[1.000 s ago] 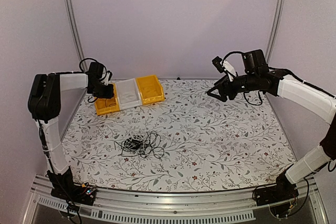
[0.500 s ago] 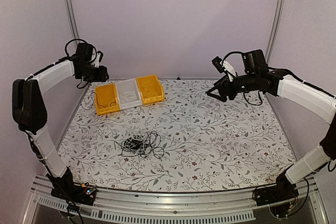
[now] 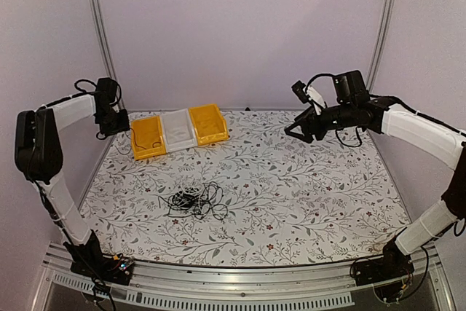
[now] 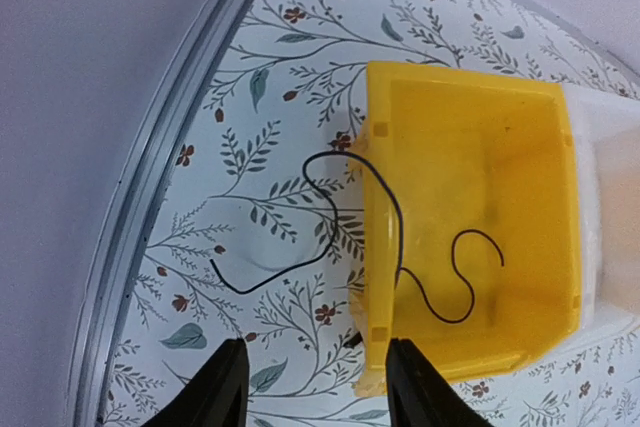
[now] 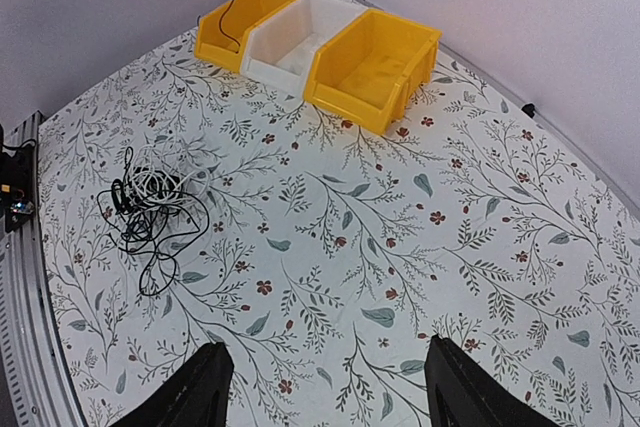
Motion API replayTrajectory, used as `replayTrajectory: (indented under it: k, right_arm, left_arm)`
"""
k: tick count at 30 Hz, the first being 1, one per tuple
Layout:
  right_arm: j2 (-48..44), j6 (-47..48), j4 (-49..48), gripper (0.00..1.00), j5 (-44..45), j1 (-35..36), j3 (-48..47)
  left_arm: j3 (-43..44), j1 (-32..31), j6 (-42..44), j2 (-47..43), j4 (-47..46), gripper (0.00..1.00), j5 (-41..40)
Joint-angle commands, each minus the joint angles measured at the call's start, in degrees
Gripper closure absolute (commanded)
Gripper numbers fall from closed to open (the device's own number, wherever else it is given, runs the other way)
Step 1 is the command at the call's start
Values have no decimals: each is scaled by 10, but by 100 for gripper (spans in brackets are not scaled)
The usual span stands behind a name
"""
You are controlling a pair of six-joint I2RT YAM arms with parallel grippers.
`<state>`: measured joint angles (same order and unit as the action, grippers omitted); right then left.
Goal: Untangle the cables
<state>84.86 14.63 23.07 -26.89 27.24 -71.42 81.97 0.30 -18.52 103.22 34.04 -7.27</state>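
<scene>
At the far left you see your left gripper (image 3: 111, 123) held above the left edge of the table (image 3: 306, 194), beside the row of bins. In its wrist view the two fingers (image 4: 220, 389) stand well apart and there is nothing between them, so this gripper is open.

Just under it is the left yellow bin (image 4: 470, 89). One thin black cable (image 4: 398, 247) lies over the left wall of this bin. One end curls inside the bin and the other end makes a loop on the flowered cloth outside.

A little to the right and nearer to you, the tangle of cables (image 3: 195, 200) lies on the cloth, well apart from the bins. It is mostly black cords with a white one among them, and some loose loops spread to its right side.

Next in the far row come the white bin (image 3: 178, 140) and then the right yellow bin (image 3: 211, 136); the three bins touch side by side.

At the right, your right gripper (image 3: 293, 130) hangs high over the far right part of the table, far from the tangle. Its fingers (image 5: 200, 392) are spread wide and hold nothing.
</scene>
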Motion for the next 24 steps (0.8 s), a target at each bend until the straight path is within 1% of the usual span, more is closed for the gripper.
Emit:
replayTrajectory:
  k: [1, 4, 6, 8, 12, 16, 21, 24]
  right_arm:
    - [-12, 13, -2, 30, 3, -3, 15]
    - [-18, 12, -4, 30, 2, -3, 23]
    - [-20, 13, -5, 30, 4, -3, 25]
    - [-19, 14, -6, 30, 6, -3, 24]
    - [-16, 17, -7, 30, 8, -3, 22]
    - [-16, 17, -4, 30, 9, -3, 23]
    - [-17, 23, 0, 29, 15, -3, 24]
    - [-18, 25, 1, 29, 18, -3, 25]
  left_arm:
    - [-27, 26, -64, 11, 23, 50, -49]
    - [-54, 56, -95, 15, 16, 51, -26]
    - [-86, 73, -108, 13, -21, 52, 10]
    - [-100, 84, -119, 18, -50, 53, 34]
    - [-87, 90, -121, 53, -74, 54, 37]
    - [-68, 95, -119, 85, -103, 59, 45]
    - [-28, 99, -113, 123, -109, 73, 38]
    - [-15, 99, -112, 129, -109, 89, 34]
